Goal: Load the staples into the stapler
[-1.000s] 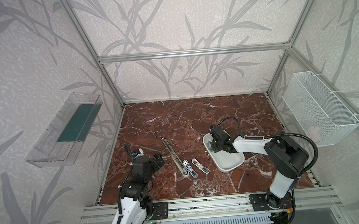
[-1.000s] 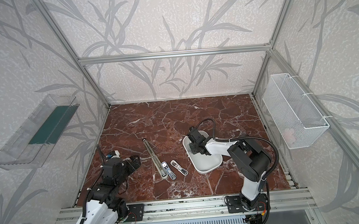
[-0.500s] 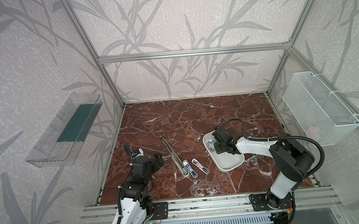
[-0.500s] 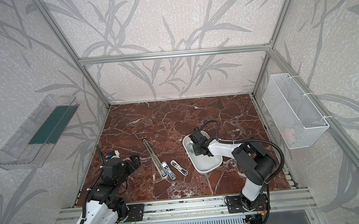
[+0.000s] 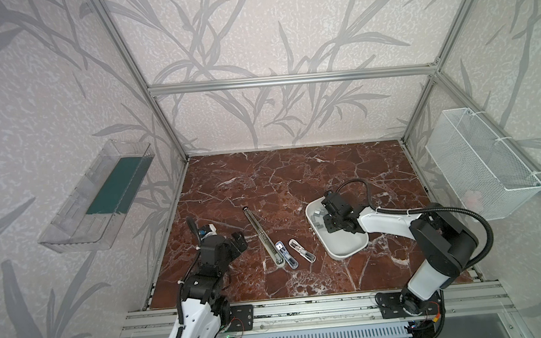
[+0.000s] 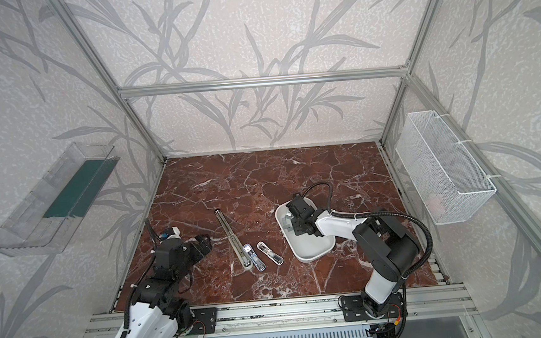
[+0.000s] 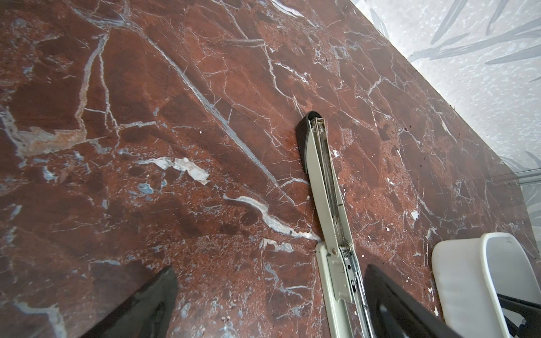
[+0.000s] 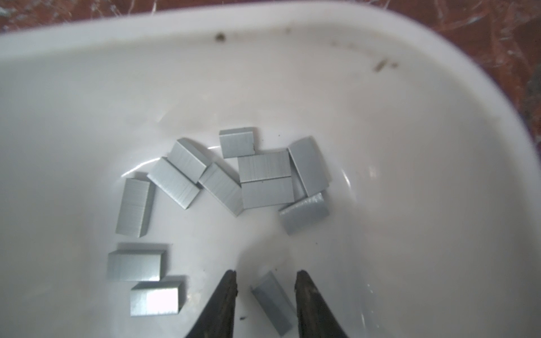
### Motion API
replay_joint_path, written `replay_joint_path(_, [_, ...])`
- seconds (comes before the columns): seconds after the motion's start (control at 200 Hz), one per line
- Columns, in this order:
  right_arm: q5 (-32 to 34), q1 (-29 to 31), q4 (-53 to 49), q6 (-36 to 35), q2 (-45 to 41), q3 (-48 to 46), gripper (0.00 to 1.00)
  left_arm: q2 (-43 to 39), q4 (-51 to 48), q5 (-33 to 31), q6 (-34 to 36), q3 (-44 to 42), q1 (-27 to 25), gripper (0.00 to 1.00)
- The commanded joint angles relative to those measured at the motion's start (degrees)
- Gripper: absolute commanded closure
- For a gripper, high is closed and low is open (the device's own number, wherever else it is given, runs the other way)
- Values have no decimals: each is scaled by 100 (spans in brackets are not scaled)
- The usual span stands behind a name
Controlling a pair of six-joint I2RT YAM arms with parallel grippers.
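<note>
**One short grey metal strip [image 8: 272,304] flanked by the right gripper [image 8: 266,278]**

About a dozen small, flat, grey metallic staples [image 8: 263,175] are scattered in a shallow white plastic tray [image 8: 409,87]. In both top views the tray is set right of centre on the red-brown marble tabletop [image 5: 296,181], and the staples are gathered at its upper-left end. The right gripper is lowered into that end. Its dark jaws are parted a little, and the strip lies between them on the tray floor. A gap is seen on one side; whether the other jaw touches the strip cannot be told.

A long, pale grey stapler [image 5: 263,236] is laid open flat just left of centre, running from upper left to lower right with its metal channel exposed. It lies well apart from the tray. Two small clear oblong pieces [image 5: 294,252] are seen just beside its lower end; what they are cannot be told.

The left gripper [image 7: 270,269] is held over bare marble at the lower left of the top views, beside the stapler, with its jaws spread wide.
</note>
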Motion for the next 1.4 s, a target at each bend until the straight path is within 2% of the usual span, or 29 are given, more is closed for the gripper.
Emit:
replay_joint_path(0.0, [275, -7, -237, -22, -139, -87, 65, -47, -36, -50, 32, 92, -26, 1])
replay_joint_path(0.235, [513, -27, -331, 138, -131, -88, 70, -46, -32, -52, 32, 87, -25, 1])
replay_joint_path(0.495, [401, -51, -296, 146, -61, -69, 73, -51, -37, -64, 32, 84, -22, 1])
replay_joint_path(0.7, [281, -54, -246, 180, -86, -112, 81, -71, -31, -55, 32, 78, -22, 1])
replay_joint_path(0.98, [364, -55, -301, 223, -180, -83, 85, -151, -48, -39, 32, 69, -29, 1])
replay_joint_path(1.08, [402, -56, -435, 272, -507, -66, 87, -160, -22, 3, 30, 65, -17, 1])
replay_joint_path(1.2, [464, 72, -579, 437, -1311, -163, 88, -173, 78, 139, 56, 43, -22, 1])
replay_joint_path(1.395, [1130, 1181, -794, 556, -2747, -351, 88, -263, 257, 747, 76, -73, -22, 1])
